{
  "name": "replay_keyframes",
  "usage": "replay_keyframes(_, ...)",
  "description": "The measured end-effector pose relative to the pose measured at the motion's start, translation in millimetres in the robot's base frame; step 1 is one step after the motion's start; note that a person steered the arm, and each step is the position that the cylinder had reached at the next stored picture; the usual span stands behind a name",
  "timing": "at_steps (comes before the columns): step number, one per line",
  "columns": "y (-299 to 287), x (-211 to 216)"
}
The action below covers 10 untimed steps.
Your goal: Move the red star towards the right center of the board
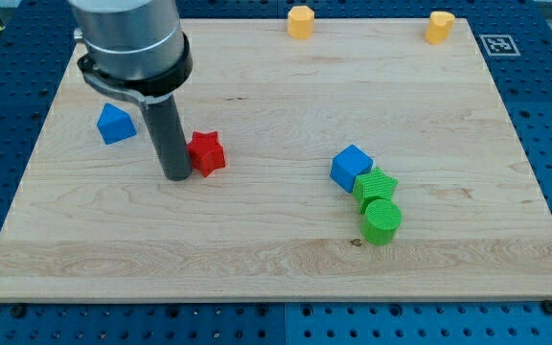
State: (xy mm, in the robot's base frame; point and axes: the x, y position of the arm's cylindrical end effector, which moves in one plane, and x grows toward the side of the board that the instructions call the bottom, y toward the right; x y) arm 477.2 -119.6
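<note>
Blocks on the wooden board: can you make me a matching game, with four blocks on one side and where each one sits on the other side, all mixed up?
Blocks:
1. red star
2. green cylinder
3. blue cube
4. yellow block

Places:
A. at the top edge of the board
B. right next to my tip, on its right in the view
C. lowest of the cluster of three on the view's right
D. top of that cluster, touching the green star

Pairs: 1-B, 2-C, 3-D, 4-A
</note>
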Motion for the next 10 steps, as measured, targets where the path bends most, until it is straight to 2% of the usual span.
replay_keyframes(3, 13.4, 9.3)
replay_keyframes(4, 19.3, -1.7)
replay_keyframes(6, 58.8, -41.9)
replay_keyframes(9, 63.5, -107.5)
replay_keyframes(10, 117.7, -114.0)
